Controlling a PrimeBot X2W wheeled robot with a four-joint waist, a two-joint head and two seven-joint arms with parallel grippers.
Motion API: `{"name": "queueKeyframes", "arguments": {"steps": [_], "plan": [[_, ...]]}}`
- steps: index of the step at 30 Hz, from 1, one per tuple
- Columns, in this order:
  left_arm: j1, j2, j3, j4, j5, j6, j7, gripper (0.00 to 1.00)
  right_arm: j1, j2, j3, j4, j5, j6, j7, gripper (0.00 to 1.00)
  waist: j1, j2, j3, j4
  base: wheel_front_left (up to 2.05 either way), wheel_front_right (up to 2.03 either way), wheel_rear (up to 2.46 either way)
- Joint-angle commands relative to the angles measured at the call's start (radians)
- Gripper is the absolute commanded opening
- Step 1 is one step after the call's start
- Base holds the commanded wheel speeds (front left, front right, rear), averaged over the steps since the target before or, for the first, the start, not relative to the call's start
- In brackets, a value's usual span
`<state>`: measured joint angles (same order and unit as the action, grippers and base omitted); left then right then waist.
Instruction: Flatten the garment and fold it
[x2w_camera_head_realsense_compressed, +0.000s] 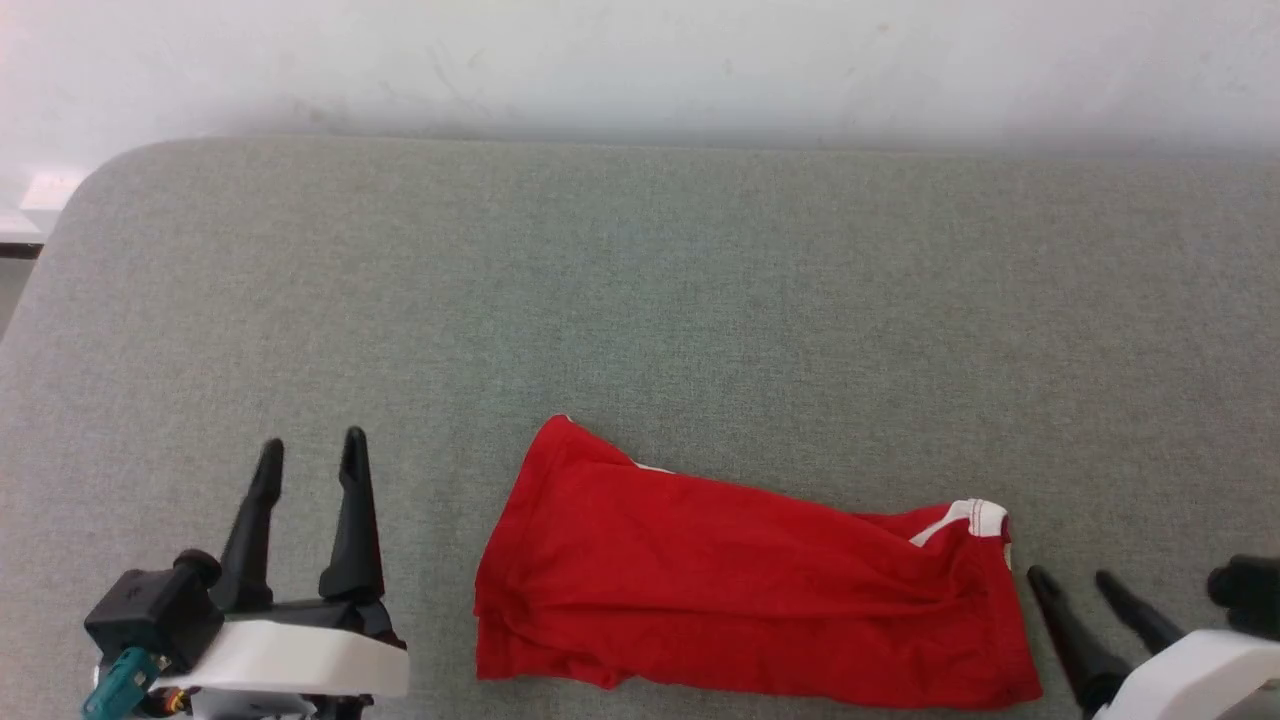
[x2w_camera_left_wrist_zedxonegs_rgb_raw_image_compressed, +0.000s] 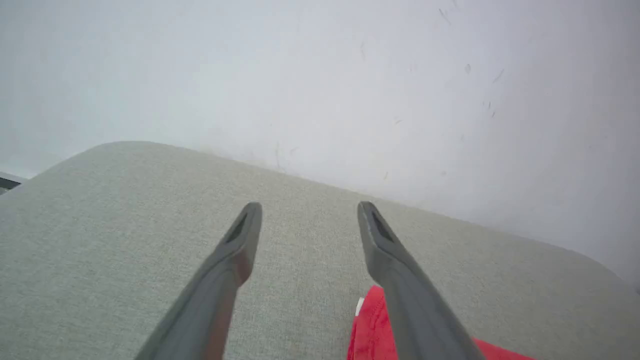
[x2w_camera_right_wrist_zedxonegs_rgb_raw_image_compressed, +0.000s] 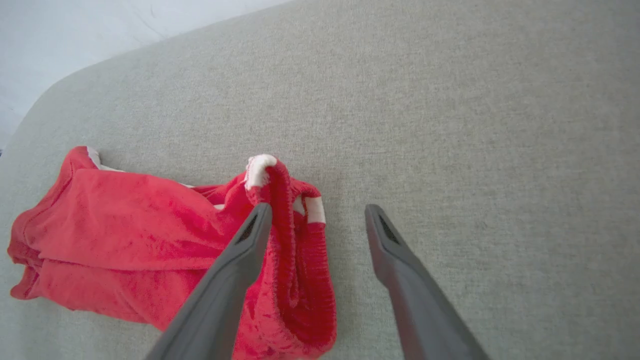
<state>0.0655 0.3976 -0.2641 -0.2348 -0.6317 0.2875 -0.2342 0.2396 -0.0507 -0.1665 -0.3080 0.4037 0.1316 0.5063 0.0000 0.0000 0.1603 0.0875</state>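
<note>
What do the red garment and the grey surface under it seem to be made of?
The garment: seemingly thin, soft knit fabric, matte; it creases and folds loosely, with white trim. The surface: probably woven upholstery cloth, matte grey-green; a fine grainy weave shows.

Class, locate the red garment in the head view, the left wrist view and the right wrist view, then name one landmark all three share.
Head view: the garment lies at bottom centre, stretched left to right.
Left wrist view: its corner sits at the bottom edge, right of centre.
Right wrist view: it covers the left and lower middle.
Shared landmark: the grey surface meeting the white wall.
</note>
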Motion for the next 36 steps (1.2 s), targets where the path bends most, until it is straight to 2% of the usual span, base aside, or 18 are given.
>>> {"name": "queueKeyframes", "arguments": {"steps": [1, 5, 10, 18, 19, 20, 21, 22, 28, 36], "plan": [[0.003, -0.009, 0.013, -0.007, 0.039, 0.011, -0.016, 1.00, 0.015, 0.001, 0.010, 0.013, 0.007, -0.001, -0.008, 1.00, 0.0000, 0.0000, -0.005, -0.001, 0.00, 0.00, 0.00], [0.001, -0.036, 0.040, -0.027, 0.164, 0.023, -0.026, 1.00, 0.030, 0.001, 0.032, 0.063, 0.002, -0.001, -0.010, 1.00, 0.0000, 0.0000, -0.010, 0.006, 0.00, 0.00, 0.00], [0.017, -0.059, 0.068, -0.041, 0.303, 0.014, -0.027, 1.00, 0.015, 0.001, 0.040, 0.132, -0.016, -0.001, -0.022, 1.00, 0.0000, 0.0000, -0.011, 0.020, 0.00, 0.00, 0.00], [0.041, -0.110, 0.090, -0.017, 0.338, -0.032, -0.027, 1.00, -0.012, 0.001, 0.058, 0.227, -0.032, -0.001, -0.029, 1.00, 0.0000, 0.0000, -0.024, 0.043, 0.00, 0.00, 0.00], [0.043, -0.117, 0.092, -0.014, 0.340, -0.038, -0.027, 1.00, -0.014, 0.001, 0.064, 0.238, -0.028, -0.001, -0.024, 0.89, 0.0000, 0.0000, -0.025, 0.046, 0.00, 0.00, 0.00], [0.044, -0.124, 0.094, -0.011, 0.342, -0.044, -0.027, 1.00, -0.017, 0.001, 0.068, 0.250, -0.018, -0.001, -0.020, 0.48, 0.0000, 0.0000, -0.026, 0.048, 0.00, 0.00, 0.00], [0.044, -0.129, 0.097, -0.009, 0.345, -0.050, -0.027, 1.00, -0.021, 0.001, 0.069, 0.263, -0.006, -0.001, -0.019, 0.30, 0.0000, 0.0000, -0.027, 0.050, 0.00, 0.00, 0.00], [0.045, -0.135, 0.099, -0.006, 0.347, -0.056, -0.027, 1.00, -0.025, 0.001, 0.068, 0.276, 0.003, -0.001, -0.018, 0.00, 0.0000, 0.0000, -0.027, 0.052, 0.00, 0.00, 0.00], [0.044, -0.166, 0.117, 0.003, 0.358, -0.086, -0.027, 1.00, -0.071, 0.001, 0.048, 0.322, 0.005, -0.001, -0.047, 0.00, 0.0000, 0.0000, -0.018, 0.059, 0.00, 0.00, 0.00], [0.044, -0.194, 0.144, 0.019, 0.370, -0.118, -0.027, 1.00, -0.128, 0.001, -0.038, 0.303, -0.034, -0.001, -0.038, 0.00, 0.0000, 0.0000, -0.012, 0.058, 0.00, 0.00, 0.00]]}}
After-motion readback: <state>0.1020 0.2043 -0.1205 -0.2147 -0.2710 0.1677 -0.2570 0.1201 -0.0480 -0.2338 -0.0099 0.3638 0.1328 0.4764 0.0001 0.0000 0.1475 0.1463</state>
